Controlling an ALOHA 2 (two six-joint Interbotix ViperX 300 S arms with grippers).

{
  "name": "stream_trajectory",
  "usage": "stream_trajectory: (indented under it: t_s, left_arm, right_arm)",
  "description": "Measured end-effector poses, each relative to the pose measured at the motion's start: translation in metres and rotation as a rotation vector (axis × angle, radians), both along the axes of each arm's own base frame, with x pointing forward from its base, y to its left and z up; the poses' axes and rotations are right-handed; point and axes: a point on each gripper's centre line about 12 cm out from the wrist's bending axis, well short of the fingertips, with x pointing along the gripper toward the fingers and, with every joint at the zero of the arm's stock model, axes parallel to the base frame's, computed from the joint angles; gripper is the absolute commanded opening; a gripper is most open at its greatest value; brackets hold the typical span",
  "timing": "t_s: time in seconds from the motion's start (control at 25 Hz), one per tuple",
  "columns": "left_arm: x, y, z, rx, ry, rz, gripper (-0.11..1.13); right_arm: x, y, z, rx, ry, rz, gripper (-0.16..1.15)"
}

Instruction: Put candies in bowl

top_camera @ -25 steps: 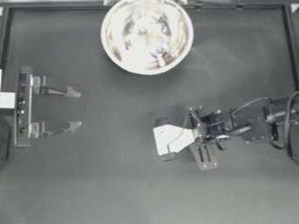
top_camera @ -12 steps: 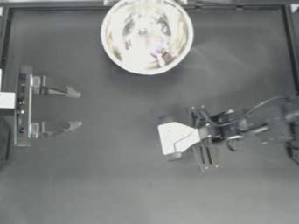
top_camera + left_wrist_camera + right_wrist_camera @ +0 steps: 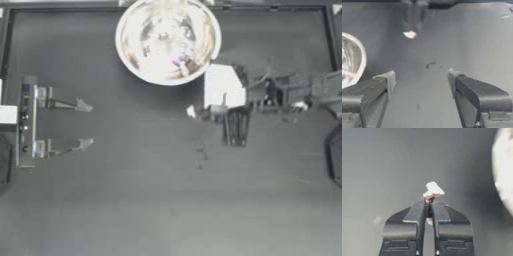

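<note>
Candy sits pinched around its middle in the right pincer, near the bowl at its four o'clock; such a slight hold could drop it short. Left pincer waits spread at nine o'clock on the tabletop.

In the top view the right claw was smeared by motion blur, so its jaw state could not be read there. Most of the candy was hidden between the jaws. The bowl was cut off by the frame edge.
</note>
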Motion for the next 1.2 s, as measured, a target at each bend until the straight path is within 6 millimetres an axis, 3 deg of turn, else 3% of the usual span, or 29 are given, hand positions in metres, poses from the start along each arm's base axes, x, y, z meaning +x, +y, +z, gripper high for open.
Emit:
stream_trajectory:
  t_s: [0.28,0.48,0.84,1.12,1.2]
  left_arm:
    - [-0.001,0.001,-0.003,0.003,-0.004,0.007,0.96]
    - [-0.001,0.001,-0.003,0.003,-0.005,0.008,0.96]
    - [-0.001,0.001,-0.002,0.002,-0.007,0.009,0.96]
    - [-0.001,0.001,-0.003,-0.001,-0.006,0.008,0.96]
    - [-0.001,0.001,-0.003,-0.001,-0.006,0.010,0.96]
  right_arm:
    - [-0.002,-0.043,0.017,-0.050,-0.143,-0.105,0.40]
    - [0.001,-0.090,0.018,-0.096,-0.203,-0.203,0.40]
    - [0.028,-0.166,-0.007,-0.124,-0.217,-0.316,0.40]
    - [0.049,-0.190,-0.032,-0.122,-0.179,-0.324,0.45]
    - [0.051,-0.192,-0.035,-0.119,-0.164,-0.323,0.52]
